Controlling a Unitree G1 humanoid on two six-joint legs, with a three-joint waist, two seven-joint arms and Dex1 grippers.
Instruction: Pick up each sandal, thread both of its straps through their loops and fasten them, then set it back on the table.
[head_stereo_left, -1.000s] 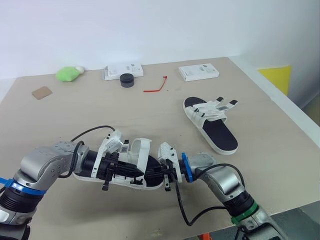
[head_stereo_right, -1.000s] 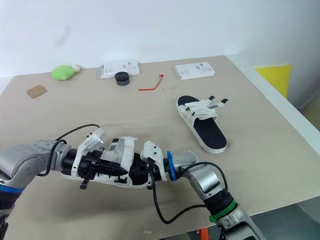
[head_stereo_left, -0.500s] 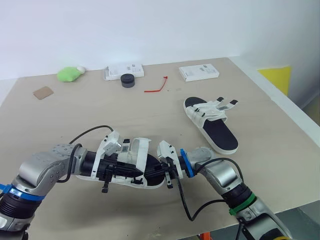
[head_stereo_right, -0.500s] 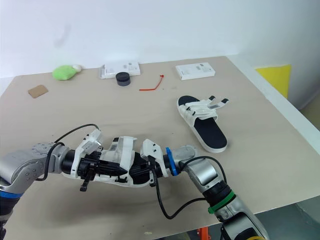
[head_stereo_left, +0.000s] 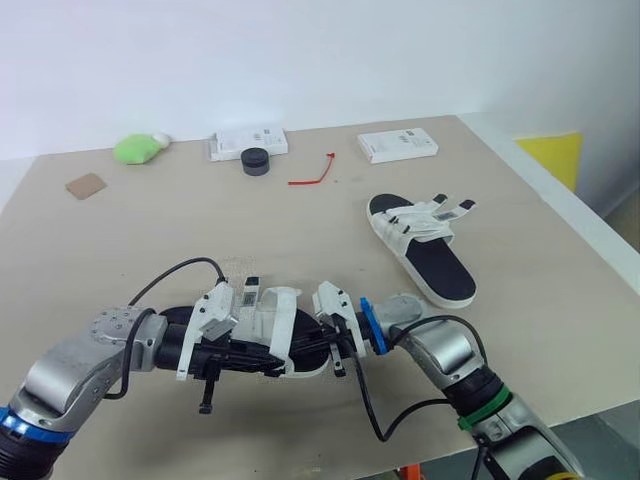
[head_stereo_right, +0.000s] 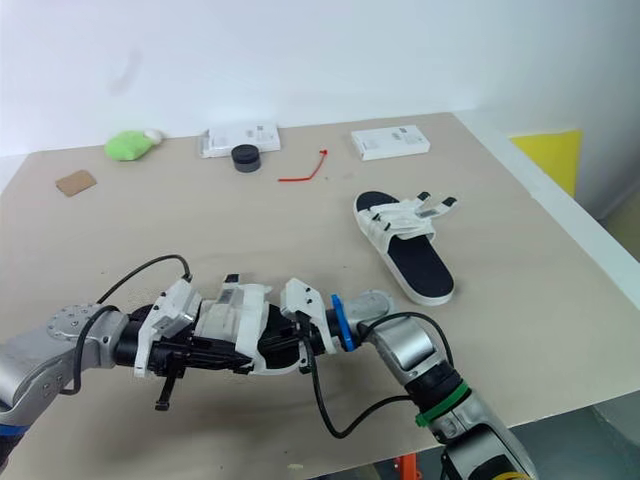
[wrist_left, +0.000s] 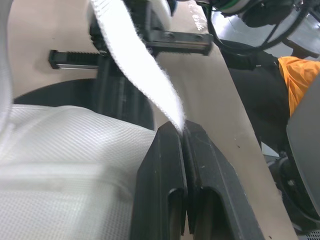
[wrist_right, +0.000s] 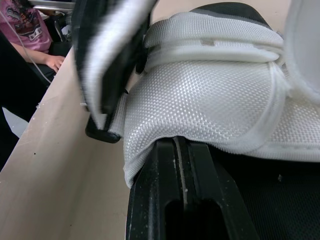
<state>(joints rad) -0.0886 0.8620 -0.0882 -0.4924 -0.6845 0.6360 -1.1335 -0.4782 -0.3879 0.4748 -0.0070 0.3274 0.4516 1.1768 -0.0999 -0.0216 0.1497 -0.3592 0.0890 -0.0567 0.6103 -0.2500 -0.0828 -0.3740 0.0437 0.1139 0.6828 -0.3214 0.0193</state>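
Work looks to be partway through the first of two sandals. The near sandal (head_stereo_left: 272, 318) sits low at the front of the tabletop (head_stereo_left: 200, 230), held between both arms; I cannot tell whether its sole touches the surface.

The left end effector (wrist_left: 183, 135) is clamped on the tip of a white strap (wrist_left: 140, 60). The strap runs away from the fingers, loose and not pressed onto the mesh upper. The right end effector (wrist_right: 181, 147) is closed too, pinching the sandal at the edge of its white mesh upper, beside the black footbed, which steadies it.

So this strap is in hand but not fastened. Its loop is hidden, so I cannot say whether it has been threaded, nor how the second strap stands.

The far sandal (head_stereo_left: 425, 250) lies flat on the robot's right, well apart from both arms. Its strap ends stick out sideways, so I judge it is not done up.

This strap is left to finish, then its partner. After that the near sandal goes down and the far sandal gets the whole routine.
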